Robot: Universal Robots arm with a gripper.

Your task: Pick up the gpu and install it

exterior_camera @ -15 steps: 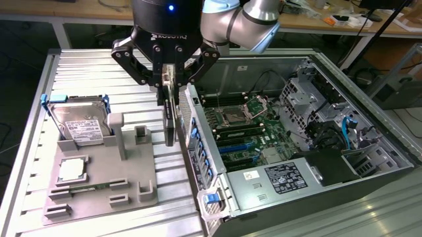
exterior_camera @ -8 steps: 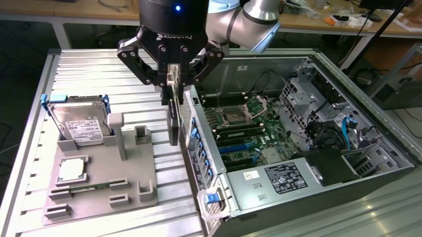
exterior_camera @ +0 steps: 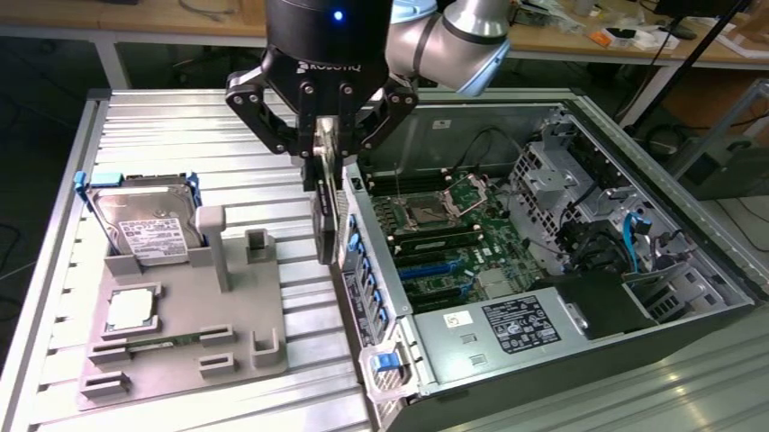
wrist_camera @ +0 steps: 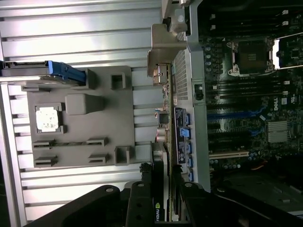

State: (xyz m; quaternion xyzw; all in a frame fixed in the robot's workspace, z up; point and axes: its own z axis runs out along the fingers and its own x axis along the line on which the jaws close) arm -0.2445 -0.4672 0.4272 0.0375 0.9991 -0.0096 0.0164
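One gripper (exterior_camera: 322,135) is clamped on the gpu (exterior_camera: 326,211), which hangs edge-down just outside the rear wall of the open computer case (exterior_camera: 505,121), so carrying it well probably means holding the card upright and parallel to the blue motherboard slots (exterior_camera: 423,268).

Bright room light, glare on ribbed table (wrist_camera: 85,33)
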